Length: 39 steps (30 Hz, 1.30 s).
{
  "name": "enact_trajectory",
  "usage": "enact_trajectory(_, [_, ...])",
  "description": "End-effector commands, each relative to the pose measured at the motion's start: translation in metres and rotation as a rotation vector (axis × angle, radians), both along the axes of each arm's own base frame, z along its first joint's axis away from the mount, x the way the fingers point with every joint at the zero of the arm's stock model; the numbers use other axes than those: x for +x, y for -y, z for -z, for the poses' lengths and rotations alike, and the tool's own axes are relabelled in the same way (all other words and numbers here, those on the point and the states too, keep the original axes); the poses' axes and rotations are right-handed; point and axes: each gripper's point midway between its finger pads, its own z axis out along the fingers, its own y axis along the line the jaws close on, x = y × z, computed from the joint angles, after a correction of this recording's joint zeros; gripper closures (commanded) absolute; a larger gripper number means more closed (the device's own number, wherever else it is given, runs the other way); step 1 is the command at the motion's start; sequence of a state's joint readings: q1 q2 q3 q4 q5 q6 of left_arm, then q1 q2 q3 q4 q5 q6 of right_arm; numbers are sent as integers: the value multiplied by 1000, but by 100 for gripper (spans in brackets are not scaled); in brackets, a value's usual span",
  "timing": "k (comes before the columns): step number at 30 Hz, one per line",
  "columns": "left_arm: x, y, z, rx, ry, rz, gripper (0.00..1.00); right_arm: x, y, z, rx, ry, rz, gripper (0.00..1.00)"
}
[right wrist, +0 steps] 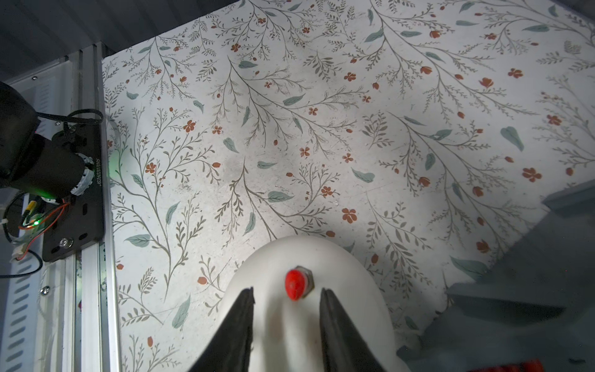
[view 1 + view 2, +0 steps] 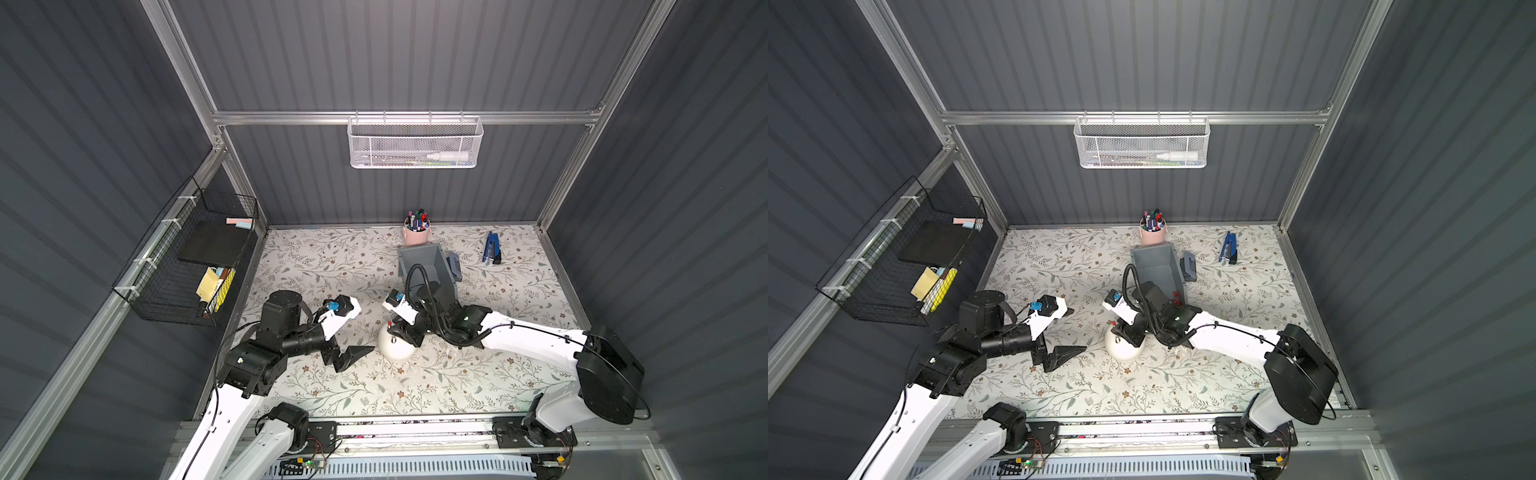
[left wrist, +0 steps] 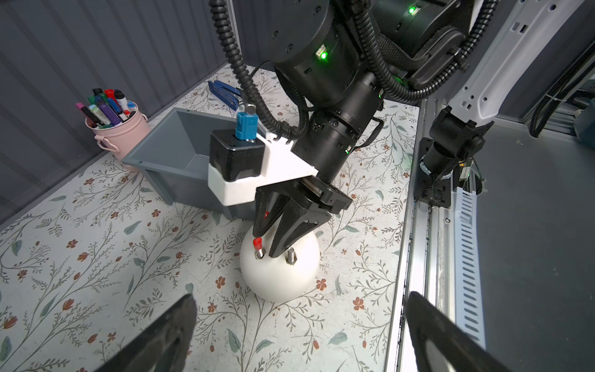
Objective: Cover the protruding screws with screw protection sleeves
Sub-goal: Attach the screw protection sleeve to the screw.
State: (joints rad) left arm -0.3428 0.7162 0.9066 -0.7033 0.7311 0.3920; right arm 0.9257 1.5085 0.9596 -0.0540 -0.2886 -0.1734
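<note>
Looking down in both top views, I see a white dome (image 2: 400, 353) sitting on the flower-patterned table (image 2: 332, 266), just off centre toward 7 o'clock. My right arm reaches in from 4 o'clock, and the right gripper (image 1: 286, 291) hangs over the top of the dome, pointing down. In the right wrist view its two black jaws stand apart, gripping nothing. A red sleeve (image 1: 294, 285) sits between and just beyond their tips, with a gap on either side.

That sleeve covers one screw, and only the hex nut at the base shows beneath it. In the left wrist view the capped screw (image 3: 259, 253) stands upright on the dome. A bare screw (image 3: 290, 255) rises just beside it, silvery and uncovered. The gripper hides the rest of the dome's top, so I cannot tell how any other screws look.

The left gripper (image 2: 353, 357) is at 9 o'clock of the dome, near it but not touching, its jaws spread wide and empty. At 12 o'clock of the dome stands a grey bin (image 2: 415, 259), with a few spare red sleeves (image 2: 1175, 296) showing at its near end. Beyond it, at the far edge, a pink cup (image 2: 417, 237) holds marker pens. A blue tool (image 2: 492, 248) lies at 1 o'clock.
</note>
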Motion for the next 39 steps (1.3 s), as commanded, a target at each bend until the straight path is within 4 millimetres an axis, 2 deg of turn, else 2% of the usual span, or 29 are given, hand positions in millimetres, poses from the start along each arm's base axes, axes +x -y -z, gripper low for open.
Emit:
enact_trajectory(1, [-2,1,-3,-16,-3,10,1,-3,0,-22,54,29,-7,58])
enact_trajectory(7, [-3,1,-3,-16,0,8,1,3,-1,-36,94,68,24,62])
enact_trajectory(12, [-3,1,-4,-17,2,10,1,8,-5,-24,80,56,28,73])
enact_trajectory(19, [-3,1,-3,-16,3,11,1,13,-6,-1,41,31,55,78])
enact_trajectory(23, [-3,1,-3,-14,-1,12,1,11,-5,2,36,21,52,79])
enact_trajectory(25, [-3,1,-3,-14,1,12,1,11,-4,-3,46,29,55,77])
enact_trajectory(30, [-3,1,-2,-12,-1,10,1,17,-2,-21,68,67,85,58])
enact_trajectory(34, [-3,1,-3,-13,2,11,1,14,-2,-36,100,75,71,57])
enact_trajectory(39, [-3,1,-2,-12,0,11,1,11,-5,-42,121,69,52,60])
